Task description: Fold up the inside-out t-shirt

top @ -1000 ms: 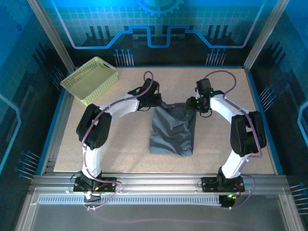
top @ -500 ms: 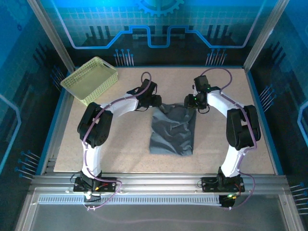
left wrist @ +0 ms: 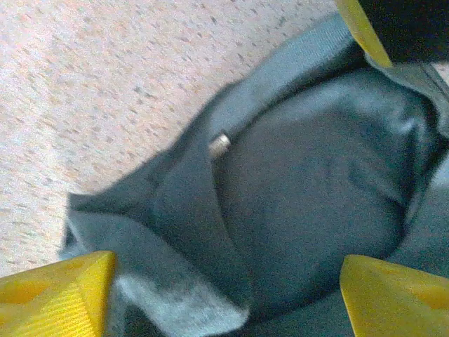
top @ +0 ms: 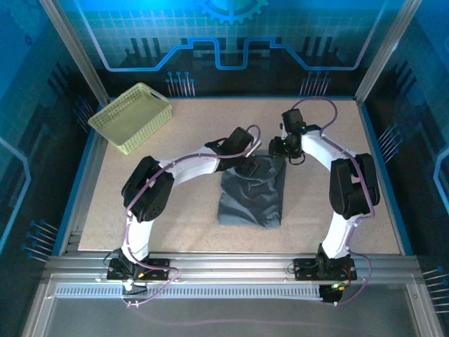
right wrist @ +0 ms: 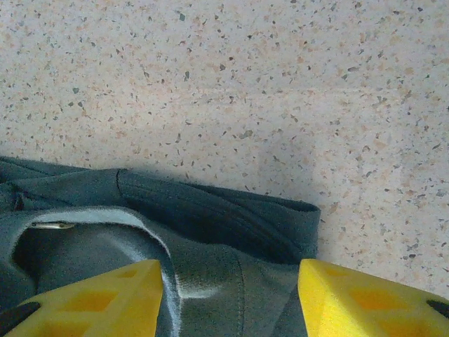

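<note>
matte, wrinkly slate-grey t-shirt (top: 251, 195) lies rumpled on speckled table (top: 175, 210).

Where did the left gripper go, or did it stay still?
Yes. The left gripper moved right, away from the yellow-green basket, over the grey t-shirt.

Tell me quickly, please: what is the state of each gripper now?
Left gripper: open, fingers wide apart over the t-shirt, holding nothing.
Right gripper: open, at the t-shirt's edge, holding nothing.
</note>
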`<state>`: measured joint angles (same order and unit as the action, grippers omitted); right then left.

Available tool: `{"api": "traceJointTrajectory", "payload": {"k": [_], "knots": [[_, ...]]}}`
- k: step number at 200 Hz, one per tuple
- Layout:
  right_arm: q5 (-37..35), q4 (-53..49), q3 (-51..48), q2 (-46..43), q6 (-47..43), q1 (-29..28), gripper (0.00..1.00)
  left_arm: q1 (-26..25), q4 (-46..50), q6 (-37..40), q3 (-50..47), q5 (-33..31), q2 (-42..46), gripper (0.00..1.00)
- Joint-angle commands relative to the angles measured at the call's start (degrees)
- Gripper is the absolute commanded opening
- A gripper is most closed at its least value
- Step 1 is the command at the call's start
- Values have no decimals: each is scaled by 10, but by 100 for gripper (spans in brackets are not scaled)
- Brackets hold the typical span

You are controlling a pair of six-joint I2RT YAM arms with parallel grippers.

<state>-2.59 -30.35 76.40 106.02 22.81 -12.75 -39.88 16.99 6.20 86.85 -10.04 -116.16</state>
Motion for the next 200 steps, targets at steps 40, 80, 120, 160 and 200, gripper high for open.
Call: {"api": "traceJointTrajectory", "payload": {"k": [40, 80, 120, 160, 200], "knots": [[-5, -9, 2, -7, -9, -5, 55, 11, 24, 59, 54, -104, -57, 81], [-3, -14, 16, 16, -11, -7, 55, 12, 34, 63, 71, -102, -77, 80], [-16, -25, 47, 46, -18, -18, 56, 37, 42, 35, 95, -126, -92, 71], [-55, -48, 80, 72, -7, -18, 55, 71, 55, -5, 122, -120, -101, 61], [-75, -65, 109, 85, -12, -16, 54, 99, 79, -44, 166, -97, -126, 53]]}}
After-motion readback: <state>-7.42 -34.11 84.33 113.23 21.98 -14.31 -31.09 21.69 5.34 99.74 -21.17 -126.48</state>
